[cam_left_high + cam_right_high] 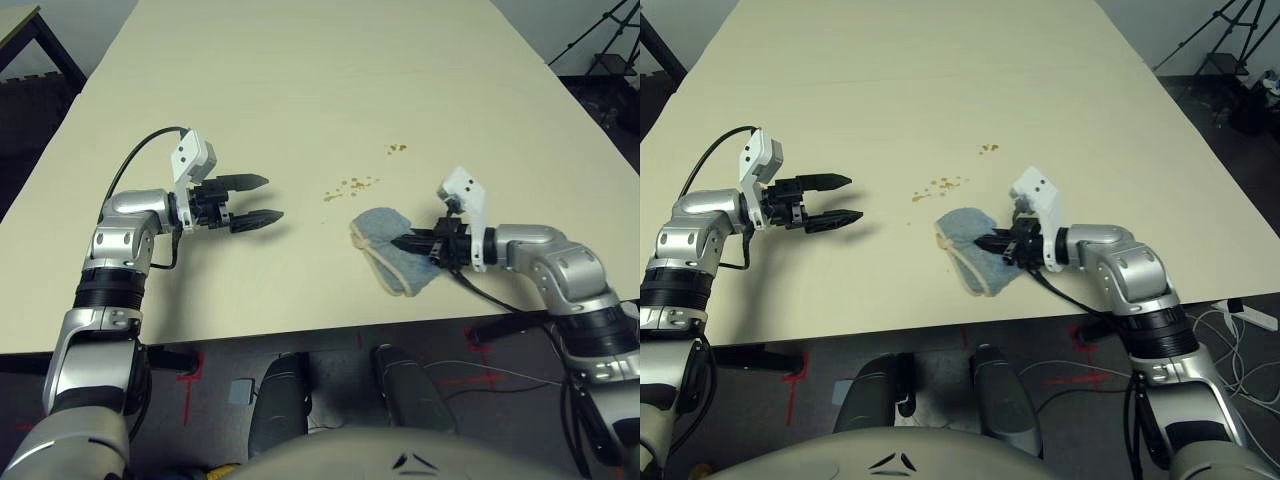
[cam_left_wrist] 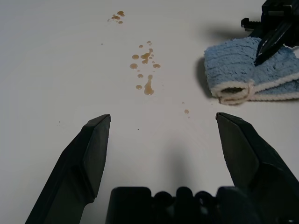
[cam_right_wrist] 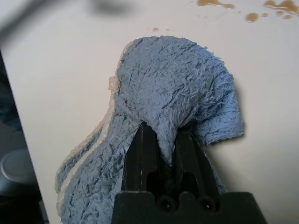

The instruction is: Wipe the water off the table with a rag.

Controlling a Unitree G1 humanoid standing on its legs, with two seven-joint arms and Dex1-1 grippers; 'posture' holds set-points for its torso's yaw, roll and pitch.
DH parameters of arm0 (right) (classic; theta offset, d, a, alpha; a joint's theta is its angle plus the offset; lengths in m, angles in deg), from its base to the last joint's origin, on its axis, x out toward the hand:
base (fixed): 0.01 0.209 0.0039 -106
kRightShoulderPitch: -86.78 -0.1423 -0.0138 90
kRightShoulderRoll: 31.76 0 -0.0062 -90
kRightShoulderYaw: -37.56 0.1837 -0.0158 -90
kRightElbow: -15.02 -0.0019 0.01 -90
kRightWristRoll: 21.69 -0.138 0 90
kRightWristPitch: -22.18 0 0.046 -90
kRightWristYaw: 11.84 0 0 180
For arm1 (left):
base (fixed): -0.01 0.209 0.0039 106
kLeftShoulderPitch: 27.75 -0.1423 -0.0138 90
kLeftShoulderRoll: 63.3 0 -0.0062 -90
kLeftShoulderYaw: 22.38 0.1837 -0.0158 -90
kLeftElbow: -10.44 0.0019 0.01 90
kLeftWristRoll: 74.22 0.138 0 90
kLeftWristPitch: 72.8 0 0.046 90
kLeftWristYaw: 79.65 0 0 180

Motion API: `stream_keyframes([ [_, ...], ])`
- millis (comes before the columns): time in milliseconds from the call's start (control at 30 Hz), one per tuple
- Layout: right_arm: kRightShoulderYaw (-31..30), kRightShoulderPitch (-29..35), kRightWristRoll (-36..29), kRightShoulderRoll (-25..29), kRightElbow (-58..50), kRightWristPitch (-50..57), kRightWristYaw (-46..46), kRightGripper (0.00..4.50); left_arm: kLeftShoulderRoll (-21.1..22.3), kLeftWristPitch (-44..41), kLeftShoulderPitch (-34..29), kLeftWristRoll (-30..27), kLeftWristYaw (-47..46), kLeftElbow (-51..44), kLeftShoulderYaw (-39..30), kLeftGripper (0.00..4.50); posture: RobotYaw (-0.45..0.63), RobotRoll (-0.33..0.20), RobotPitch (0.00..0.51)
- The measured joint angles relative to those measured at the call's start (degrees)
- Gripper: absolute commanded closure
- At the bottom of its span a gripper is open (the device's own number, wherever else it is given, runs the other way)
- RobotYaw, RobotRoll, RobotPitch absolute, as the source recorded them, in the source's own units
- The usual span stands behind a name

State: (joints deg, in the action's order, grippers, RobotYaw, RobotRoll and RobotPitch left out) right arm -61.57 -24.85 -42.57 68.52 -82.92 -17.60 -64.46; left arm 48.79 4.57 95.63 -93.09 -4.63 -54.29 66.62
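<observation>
Broadly, the pale cream tabletop is spreading beneath both claws. The folded light-blue terry rag is bunching between the right claw's clenched fingers. The left claw is hovering with fingers parted, gripping nothing. Brownish water droplets are lying between the claws, beyond the rag, a smaller cluster sitting farther out.

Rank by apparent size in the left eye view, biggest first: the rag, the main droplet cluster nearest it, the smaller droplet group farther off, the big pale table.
1. table
2. rag
3. main droplet cluster
4. smaller droplet group
</observation>
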Motion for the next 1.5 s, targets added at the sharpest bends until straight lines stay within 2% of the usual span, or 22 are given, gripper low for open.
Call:
stream_keyframes([
  [233,-0.5,-0.1,-0.9,1.4,-0.9,0.9,0.6,4.39,-1.0,0.2,0.0,0.0,-0.1,0.0,0.0,0.0,-0.22,0.0,0.147],
  [667,3.8,-5.7,-0.2,16.3,12.3,-2.8,-0.7,4.39,-1.6,0.4,0.0,0.1,-0.1,0.1,0.4,0.0,-0.23,0.0,0.155],
  [800,7.8,-7.4,1.0,19.5,18.3,-5.0,0.1,4.39,-1.6,0.7,0.0,0.1,-0.1,0.3,0.5,0.0,-0.23,0.0,0.153],
  [967,14.4,-11.6,-2.7,15.4,19.4,-3.8,2.3,4.39,-1.5,1.4,0.0,0.4,-0.1,0.6,0.4,0.0,-0.23,0.0,0.149],
  [1100,16.1,-12.0,-4.1,9.2,19.4,-3.7,4.8,4.39,-0.3,2.1,0.0,0.8,0.0,2.2,0.3,0.0,-0.21,0.0,0.144],
  [1367,9.2,-11.9,1.2,2.3,22.6,-9.4,7.5,4.39,2.4,2.1,-0.8,0.9,0.1,2.5,-1.1,0.0,-0.17,0.0,0.132],
  [1500,6.7,-14.1,4.2,0.7,26.3,-12.7,7.6,4.39,2.9,2.1,-0.9,0.8,0.0,2.3,-1.3,0.0,-0.16,0.0,0.126],
])
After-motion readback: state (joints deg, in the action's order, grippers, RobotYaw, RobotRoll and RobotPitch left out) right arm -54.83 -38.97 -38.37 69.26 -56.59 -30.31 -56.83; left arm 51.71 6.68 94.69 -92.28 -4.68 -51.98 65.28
